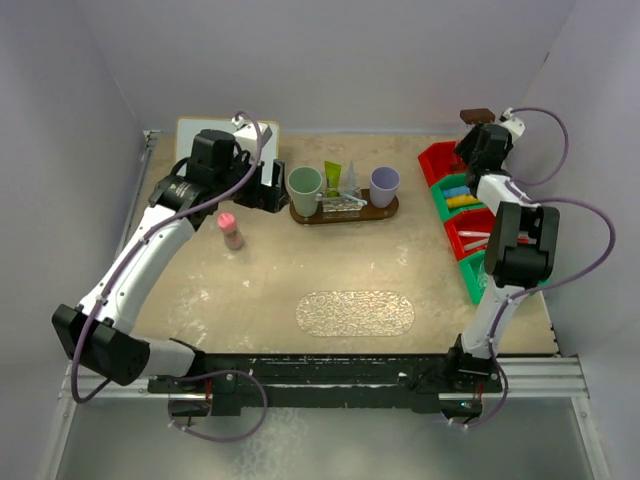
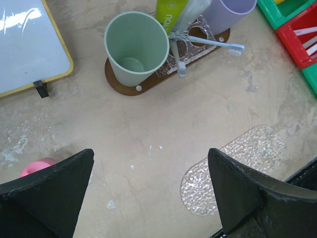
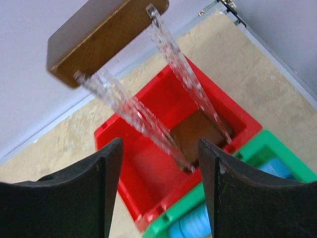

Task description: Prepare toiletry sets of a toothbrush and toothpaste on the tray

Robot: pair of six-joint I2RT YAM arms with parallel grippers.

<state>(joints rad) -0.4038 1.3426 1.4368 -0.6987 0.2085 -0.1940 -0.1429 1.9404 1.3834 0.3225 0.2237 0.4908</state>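
On the brown oval tray (image 1: 388,212) (image 2: 119,82) stand a green cup (image 1: 304,188) (image 2: 136,47), a purple cup (image 1: 384,182) (image 2: 225,12), a green toothpaste tube (image 1: 332,177) (image 2: 171,12) and a clear rack (image 1: 345,203) (image 2: 195,37). A pale toothbrush (image 2: 213,43) lies across the rack. My left gripper (image 1: 272,185) (image 2: 151,153) hangs open and empty just left of the green cup. My right gripper (image 1: 478,140) (image 3: 159,144) is open over the back red bin (image 1: 437,160) (image 3: 148,183), holding nothing.
A tall stand (image 3: 106,37) with a brown top and clear strips rises from that red bin. In front of it come a green bin (image 1: 458,195) of coloured tubes and a red bin (image 1: 470,235) of toothbrushes. Also here: pink-capped bottle (image 1: 231,230), white board (image 1: 200,135), clear textured mat (image 1: 355,313).
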